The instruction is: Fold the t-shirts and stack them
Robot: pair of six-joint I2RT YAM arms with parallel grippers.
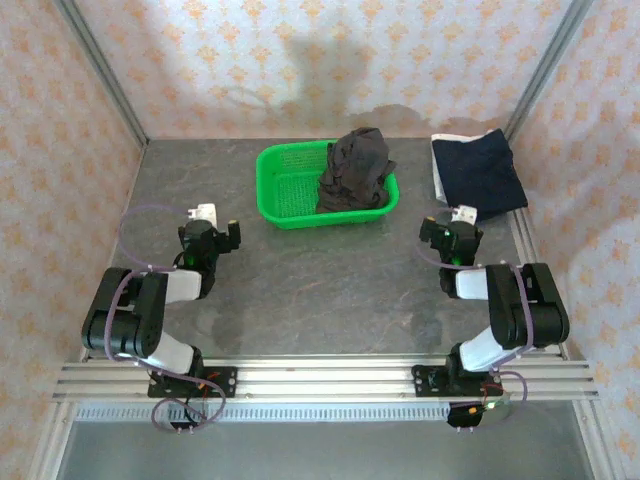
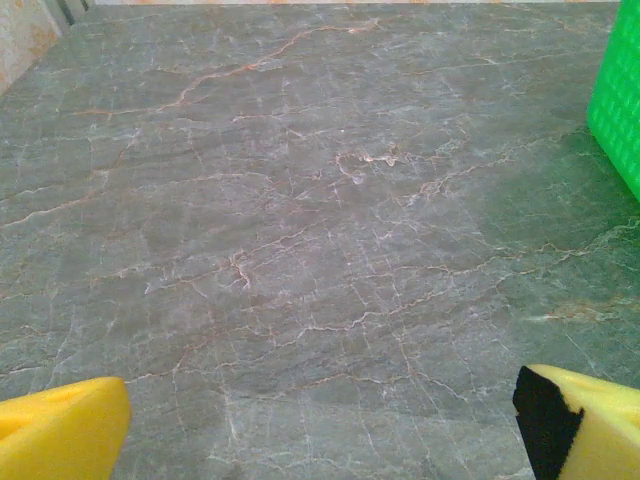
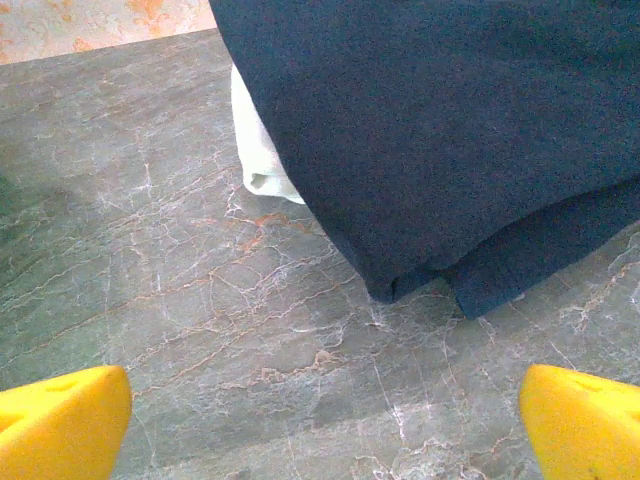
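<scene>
Currently left gripper (image 1: 214, 228) and right gripper (image 1: 450, 228) stand wide open, empty. Charcoal t-shirt (image 1: 352, 170) lies crumpled in green basket (image 1: 285, 216), awaiting folding; navy t-shirt (image 1: 480, 170) sits folded on white t-shirt (image 1: 438, 180) far right, likely the stack.

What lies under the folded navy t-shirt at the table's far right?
A white t-shirt pokes out from beneath the navy t-shirt, along its left edge in the right wrist view. The rest of the white one is covered, so its fold cannot be judged.
</scene>
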